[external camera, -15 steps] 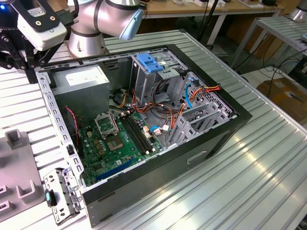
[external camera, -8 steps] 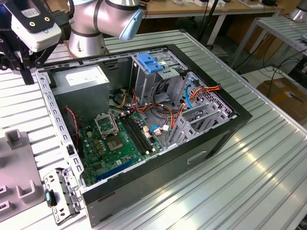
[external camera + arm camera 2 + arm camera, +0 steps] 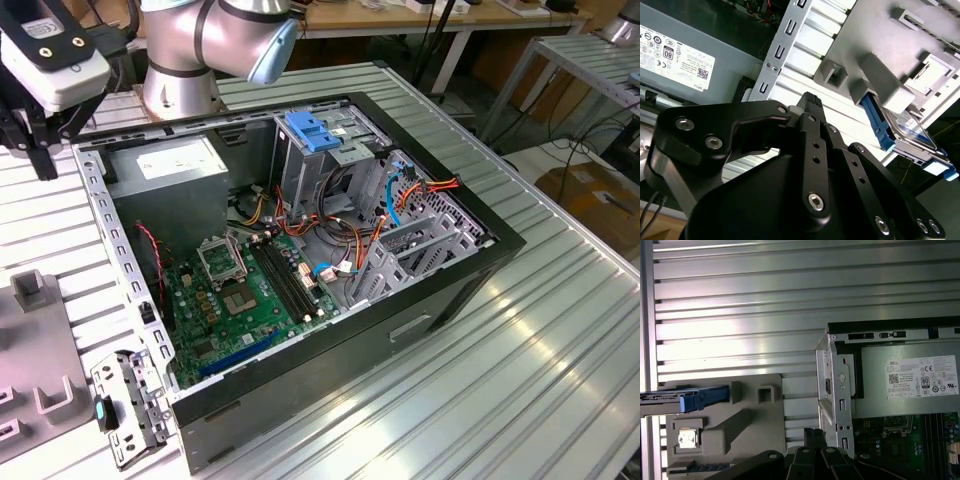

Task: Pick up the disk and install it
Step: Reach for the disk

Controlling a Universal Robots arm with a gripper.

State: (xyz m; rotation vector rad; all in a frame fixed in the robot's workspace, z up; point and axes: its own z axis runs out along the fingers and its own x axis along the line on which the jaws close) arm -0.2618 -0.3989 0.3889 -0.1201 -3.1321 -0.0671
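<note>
Over the ribbed metal table [image 3: 560, 380], beside the open computer case [image 3: 450, 300], the gripper [image 3: 809, 102] hovers (closed, holding nothing) — the disk [image 3: 912, 136] sits apart, slotted in a grey fixture [image 3: 755, 430].

Robotics lab or workshop: a robot arm [image 3: 215, 40] stands on a ribbed aluminium table [image 3: 560, 360] beside an opened PC case [image 3: 450, 295]; cabled workbenches [image 3: 420, 18] stand behind.
</note>
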